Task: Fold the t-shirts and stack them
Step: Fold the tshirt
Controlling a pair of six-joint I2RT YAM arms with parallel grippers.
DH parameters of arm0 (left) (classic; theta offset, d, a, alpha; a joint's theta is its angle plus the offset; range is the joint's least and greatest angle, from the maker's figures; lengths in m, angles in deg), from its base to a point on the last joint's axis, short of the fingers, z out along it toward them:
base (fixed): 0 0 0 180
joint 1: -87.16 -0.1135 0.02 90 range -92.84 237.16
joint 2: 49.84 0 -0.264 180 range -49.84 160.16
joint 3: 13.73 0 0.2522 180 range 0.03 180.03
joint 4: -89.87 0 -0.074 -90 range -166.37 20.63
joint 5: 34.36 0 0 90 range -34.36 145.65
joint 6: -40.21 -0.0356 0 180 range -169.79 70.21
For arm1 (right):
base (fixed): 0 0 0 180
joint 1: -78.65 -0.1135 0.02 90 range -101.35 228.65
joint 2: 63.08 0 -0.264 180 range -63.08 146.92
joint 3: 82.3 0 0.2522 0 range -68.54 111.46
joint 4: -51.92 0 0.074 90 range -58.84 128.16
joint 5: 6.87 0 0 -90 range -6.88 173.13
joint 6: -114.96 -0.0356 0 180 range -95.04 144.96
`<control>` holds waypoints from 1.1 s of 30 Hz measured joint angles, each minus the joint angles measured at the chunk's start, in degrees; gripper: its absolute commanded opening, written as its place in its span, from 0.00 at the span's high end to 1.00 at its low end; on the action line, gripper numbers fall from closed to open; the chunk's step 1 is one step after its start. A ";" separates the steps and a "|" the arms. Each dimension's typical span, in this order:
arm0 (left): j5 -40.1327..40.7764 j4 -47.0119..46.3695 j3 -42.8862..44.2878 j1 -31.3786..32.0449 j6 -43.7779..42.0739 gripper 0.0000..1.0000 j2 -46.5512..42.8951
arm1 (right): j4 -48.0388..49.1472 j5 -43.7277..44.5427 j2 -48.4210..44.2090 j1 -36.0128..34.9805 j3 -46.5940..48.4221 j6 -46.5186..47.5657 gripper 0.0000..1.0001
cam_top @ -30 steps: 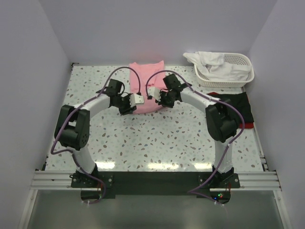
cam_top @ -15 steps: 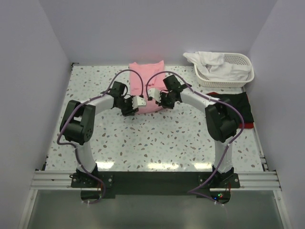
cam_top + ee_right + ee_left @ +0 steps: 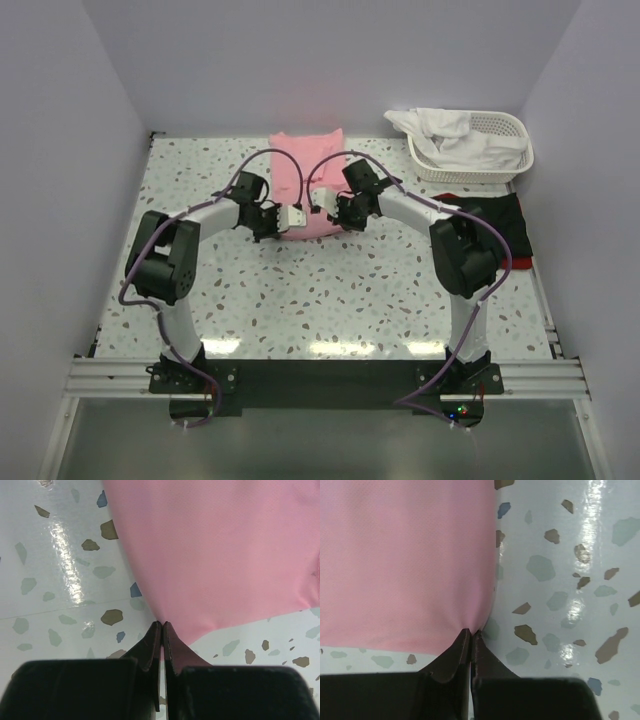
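Cloth filled much of both wrist views: a soft light pink t-shirt (image 3: 320, 150) lay flat on the pale speckled tabletop (image 3: 350, 290), starting at the middle of the far edge and reaching toward the centre. We saw the left gripper (image 3: 471, 635) with its black jaws pressed together on a corner of the shirt's near edge, the fabric drawn into small creases at the pinch. The right gripper (image 3: 162, 627) was likewise clamped on the other near corner, a thin fold of pink caught between its jaws. From above, we found the two grippers close together over the near part of the shirt, both arms bowed inward. In the far right corner stood a white plastic lattice basket (image 3: 505, 122) with a crumpled white t-shirt (image 3: 445, 130) spilling over its rim. Along the right edge lay a black t-shirt (image 3: 500, 215), a red t-shirt (image 3: 520, 263) showing beneath it.
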 measured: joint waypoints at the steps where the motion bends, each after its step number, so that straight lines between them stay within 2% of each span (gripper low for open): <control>1: -0.02 1.27 0.00 0.00 -0.17 1.00 -0.50 | -0.39 -0.09 -0.02 0.00 -0.02 -0.20 1.00; 6: -1.40 8.46 -0.22 0.07 -0.83 1.00 -6.32 | -4.55 -1.84 -1.79 -0.02 -0.02 -1.57 1.00; 10: -3.96 13.90 -1.75 0.24 -1.90 1.00 -13.88 | -12.13 -4.87 -6.03 -0.17 -0.02 -1.92 1.00; 16: -10.97 30.16 -6.05 1.36 -5.44 1.00 -25.92 | -24.46 -11.37 -18.32 -2.82 -3.48 -2.47 1.00; 20: -13.73 38.51 -3.89 1.31 -5.42 1.00 -28.37 | -32.02 -14.34 -22.53 -4.26 0.70 -2.58 1.00; 24: -14.10 40.30 3.72 -0.44 -4.52 1.00 -23.23 | -36.33 -14.64 -16.06 -2.47 11.52 -1.27 1.00; 29: -13.07 37.75 17.70 -5.70 -1.77 1.00 -5.07 | -38.25 -14.34 2.89 2.19 29.16 2.23 1.00; 33: -12.35 35.58 26.80 -6.51 2.49 1.00 7.96 | -37.70 -13.05 12.55 4.48 32.11 4.52 1.00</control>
